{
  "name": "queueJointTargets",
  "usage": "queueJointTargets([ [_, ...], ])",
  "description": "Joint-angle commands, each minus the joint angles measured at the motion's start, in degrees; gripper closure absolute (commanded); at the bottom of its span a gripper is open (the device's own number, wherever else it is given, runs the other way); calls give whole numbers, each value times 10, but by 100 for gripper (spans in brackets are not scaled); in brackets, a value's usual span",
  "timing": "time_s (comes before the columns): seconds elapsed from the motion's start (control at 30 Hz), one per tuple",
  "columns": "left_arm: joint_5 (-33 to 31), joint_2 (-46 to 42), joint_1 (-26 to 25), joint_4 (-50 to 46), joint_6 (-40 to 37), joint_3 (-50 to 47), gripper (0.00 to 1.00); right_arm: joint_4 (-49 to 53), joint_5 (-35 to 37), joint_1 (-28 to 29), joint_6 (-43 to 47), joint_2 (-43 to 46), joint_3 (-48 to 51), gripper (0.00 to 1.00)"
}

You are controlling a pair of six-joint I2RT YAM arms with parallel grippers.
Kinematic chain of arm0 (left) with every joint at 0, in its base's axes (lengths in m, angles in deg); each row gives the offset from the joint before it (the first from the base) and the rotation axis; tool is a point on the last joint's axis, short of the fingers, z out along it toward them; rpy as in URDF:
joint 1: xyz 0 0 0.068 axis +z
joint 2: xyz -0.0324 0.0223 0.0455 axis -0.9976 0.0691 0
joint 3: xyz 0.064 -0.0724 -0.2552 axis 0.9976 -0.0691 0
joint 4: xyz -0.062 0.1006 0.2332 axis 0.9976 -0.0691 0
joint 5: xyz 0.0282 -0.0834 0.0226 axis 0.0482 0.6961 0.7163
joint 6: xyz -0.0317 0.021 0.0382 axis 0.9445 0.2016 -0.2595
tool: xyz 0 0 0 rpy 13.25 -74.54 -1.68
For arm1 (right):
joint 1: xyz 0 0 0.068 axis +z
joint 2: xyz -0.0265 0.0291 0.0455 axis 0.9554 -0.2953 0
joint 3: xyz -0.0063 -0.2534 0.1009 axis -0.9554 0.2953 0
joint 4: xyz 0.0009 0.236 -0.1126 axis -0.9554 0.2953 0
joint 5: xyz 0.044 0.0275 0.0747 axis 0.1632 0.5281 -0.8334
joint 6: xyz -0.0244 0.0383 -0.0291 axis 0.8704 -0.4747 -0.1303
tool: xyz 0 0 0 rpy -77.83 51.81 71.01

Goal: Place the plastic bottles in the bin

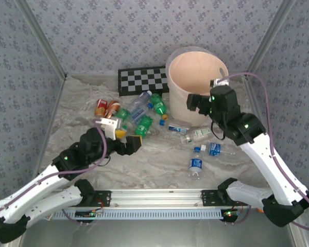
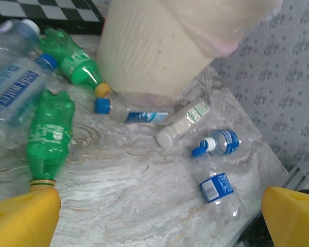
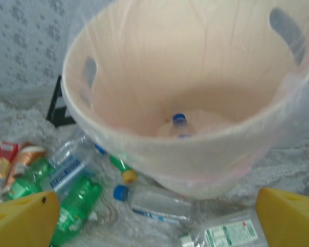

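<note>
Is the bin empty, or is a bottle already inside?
Not empty. Looking down into the bin, one clear bottle with a blue cap sits at its bottom.

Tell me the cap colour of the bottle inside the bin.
Blue; the bottle in the bin shows best from right wrist.

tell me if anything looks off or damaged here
Bottles lie scattered on their sides on the table. One green bottle looks crumpled at its base.
</note>
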Motion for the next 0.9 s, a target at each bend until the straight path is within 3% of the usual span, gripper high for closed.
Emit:
queueJointTargets([
  [0.0, 2, 23, -25, 37, -18, -4, 0, 33, 46, 26, -21, 41, 45, 0],
  [0.43, -4, 85, -57, 80, -18, -18, 0, 146, 61, 101, -131, 97, 173, 0],
  [0.57, -36, 92, -57, 70, -3, -16, 0, 150, 36, 107, -161, 111, 226, 0],
  [0.87, 3, 94, -57, 97, -15, -28, 0, 92, -52, 118, -227, 113, 354, 13],
])
